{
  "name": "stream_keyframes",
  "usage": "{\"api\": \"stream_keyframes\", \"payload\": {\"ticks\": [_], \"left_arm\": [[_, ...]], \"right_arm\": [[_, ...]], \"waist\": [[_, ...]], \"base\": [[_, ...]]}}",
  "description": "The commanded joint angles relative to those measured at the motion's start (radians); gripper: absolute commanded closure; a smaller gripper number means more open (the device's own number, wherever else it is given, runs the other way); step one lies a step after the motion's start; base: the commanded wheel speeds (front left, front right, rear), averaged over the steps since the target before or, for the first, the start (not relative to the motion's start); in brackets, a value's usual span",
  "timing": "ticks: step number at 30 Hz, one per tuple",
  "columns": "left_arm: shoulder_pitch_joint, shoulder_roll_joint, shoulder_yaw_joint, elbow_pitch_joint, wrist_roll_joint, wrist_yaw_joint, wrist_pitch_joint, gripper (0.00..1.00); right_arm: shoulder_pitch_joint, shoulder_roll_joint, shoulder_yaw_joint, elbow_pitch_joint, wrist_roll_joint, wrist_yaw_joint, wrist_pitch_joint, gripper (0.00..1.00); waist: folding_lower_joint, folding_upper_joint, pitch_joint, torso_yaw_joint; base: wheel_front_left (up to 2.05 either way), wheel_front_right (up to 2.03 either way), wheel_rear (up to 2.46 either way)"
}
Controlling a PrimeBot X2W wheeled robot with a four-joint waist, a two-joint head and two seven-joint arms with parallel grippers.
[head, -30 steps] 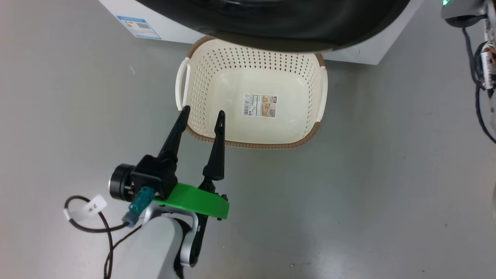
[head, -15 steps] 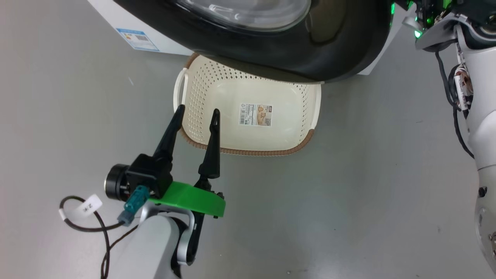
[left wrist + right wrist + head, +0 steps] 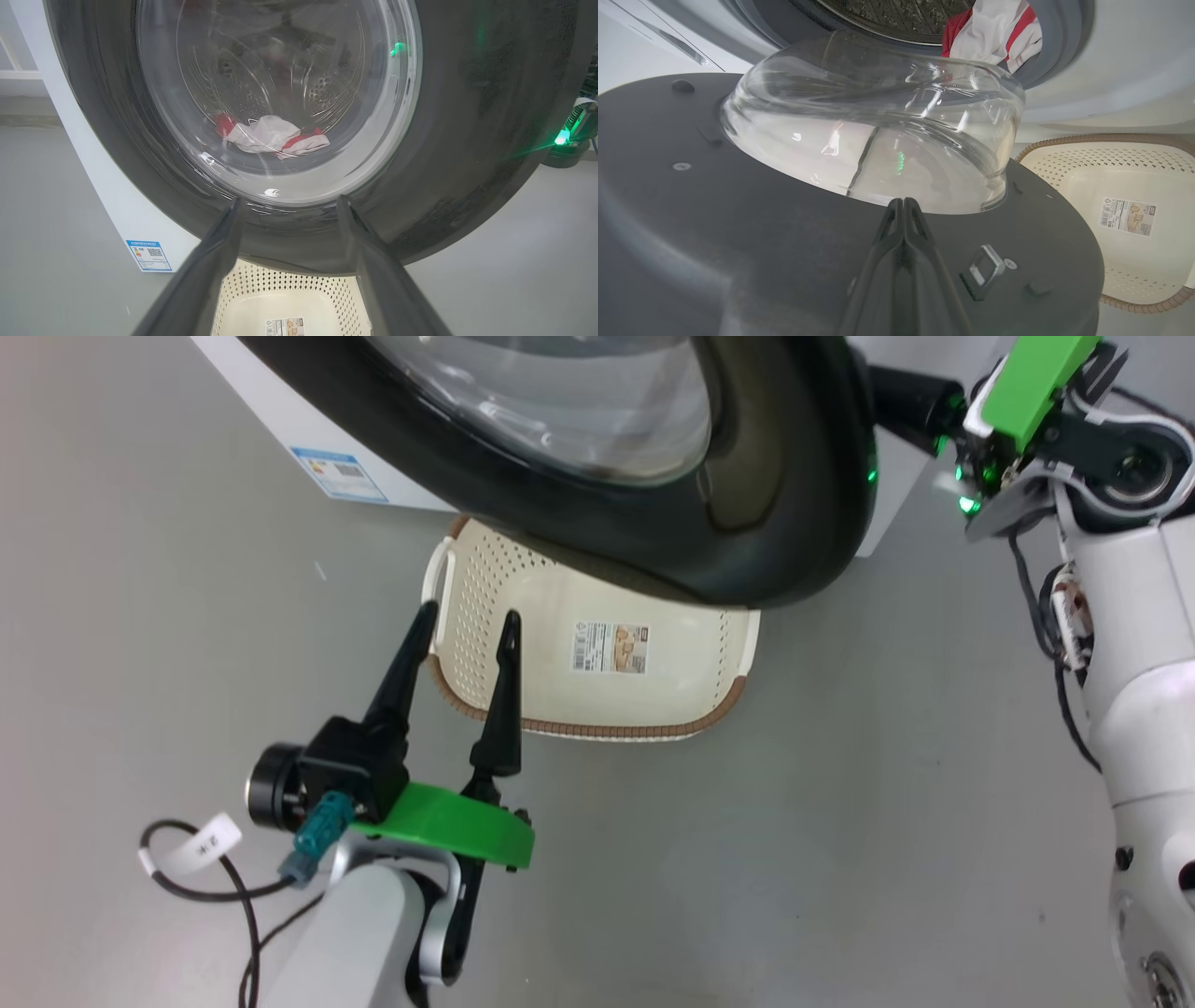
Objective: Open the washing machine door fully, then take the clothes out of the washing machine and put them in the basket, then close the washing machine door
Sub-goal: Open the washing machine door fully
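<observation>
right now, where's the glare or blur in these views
Head view: the washing machine door has a glossy rim with reflections and a green glint. Left wrist view: streaky highlights on its glass veil the clothes. Right wrist view: the right gripper looks soft, close to the lens.

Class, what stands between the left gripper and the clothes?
The washing machine door: in the left wrist view, the clothes show through its glass, beyond the open left gripper.
</observation>
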Motion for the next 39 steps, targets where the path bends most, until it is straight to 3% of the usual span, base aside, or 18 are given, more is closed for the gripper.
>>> {"api": "stream_keyframes", "payload": {"ticks": [1, 18, 39], "left_arm": [[0.029, 0.019, 0.035, -0.016, 0.013, -0.003, -0.008, 0.00], [0.072, 0.019, 0.042, 0.002, 0.021, -0.019, -0.008, 0.00], [0.111, 0.019, 0.042, 0.008, 0.012, -0.024, -0.008, 0.00]], "right_arm": [[0.023, 0.030, -0.001, -0.047, -0.007, 0.008, 0.016, 1.00], [0.198, 0.044, -0.020, -0.157, 0.002, 0.008, 0.109, 1.00], [0.348, 0.045, 0.138, -0.226, 0.161, 0.008, 0.079, 1.00]], "waist": [[0.0000, 0.0000, -0.023, -0.001], [0.0000, 0.0000, -0.120, 0.011], [0.0000, 0.0000, -0.200, 0.082]], "base": [[0.00, 0.00, 0.00], [0.00, 0.00, 0.00], [0.00, 0.00, 0.00]]}}
